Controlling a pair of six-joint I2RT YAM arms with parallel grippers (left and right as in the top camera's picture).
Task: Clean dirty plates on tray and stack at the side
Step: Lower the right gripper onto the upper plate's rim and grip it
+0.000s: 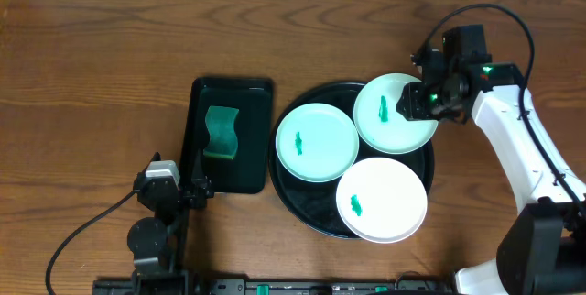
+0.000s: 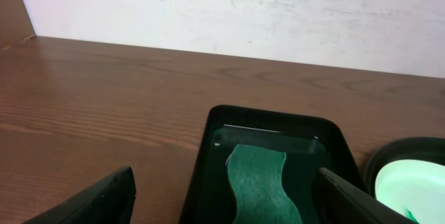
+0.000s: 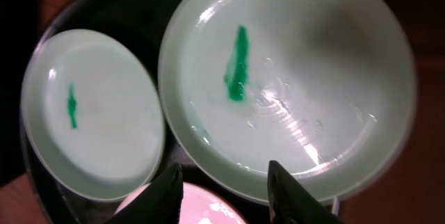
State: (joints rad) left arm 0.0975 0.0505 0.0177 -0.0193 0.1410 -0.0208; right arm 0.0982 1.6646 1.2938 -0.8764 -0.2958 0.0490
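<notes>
The round black tray (image 1: pixel 311 200) holds three plates. A mint plate (image 1: pixel 317 142) with a green smear lies at its left, and a white plate (image 1: pixel 382 199) with a smear lies at the front. The second mint plate (image 1: pixel 389 123) sits at the back right, overlapping the tray's rim. My right gripper (image 1: pixel 409 103) hovers over this plate's right side, jaws partly open. In the right wrist view this smeared plate (image 3: pixel 285 85) fills much of the frame and its near rim shows between the fingers (image 3: pixel 292 196), with nothing pinched. My left gripper (image 2: pixel 224 175) stands wide open and empty.
A dark green rectangular tray (image 1: pixel 252 153) left of the black tray holds a wavy green sponge (image 1: pixel 221 133). My left gripper (image 1: pixel 200 185) hovers above its front-left corner. The white right arm (image 1: pixel 522 139) reaches in from the right. Brown wood table all around.
</notes>
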